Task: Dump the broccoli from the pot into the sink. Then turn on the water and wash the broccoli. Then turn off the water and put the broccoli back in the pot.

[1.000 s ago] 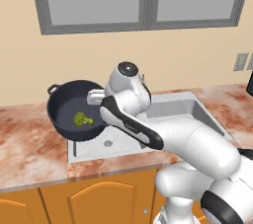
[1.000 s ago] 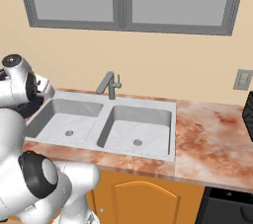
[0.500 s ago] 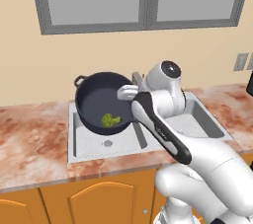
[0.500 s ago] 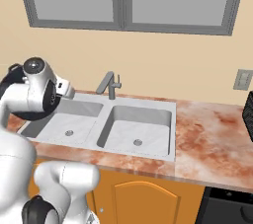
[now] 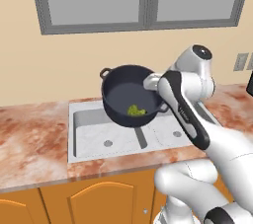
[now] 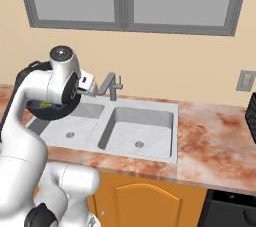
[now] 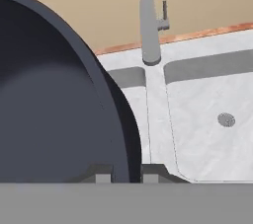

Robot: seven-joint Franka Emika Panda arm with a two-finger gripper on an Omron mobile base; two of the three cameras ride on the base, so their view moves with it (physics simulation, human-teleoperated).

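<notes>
Room: kitchen, beige wall, grey-framed window [image 5: 143, 1] above the sink [image 5: 89, 134]; marbled red-brown table [image 5: 29, 134] around the sink.
Sink: pale double basin, both drains bare, faucet [image 6: 111, 85] at the back between the basins, no water running.
Pot [image 5: 129, 95]: held up off the table, over the sink's divider, tipped so its mouth faces the left base camera.
Broccoli [image 5: 136, 111]: inside the pot, low against its downhill wall, above the sink.
Tool [image 7: 126, 174]: pressed together, pinching the pot's rim; one finger [image 7: 101, 173] inside the wall, the other outside, seen in the hand view.
Broccoli vs tool: inside the pot the tool carries, apart from the fingers.
Progress: early; pot lifted and tilted, dump not finished.
Left: drop broccoli in the sink, water on, wash, water off, broccoli back in pot.
</notes>
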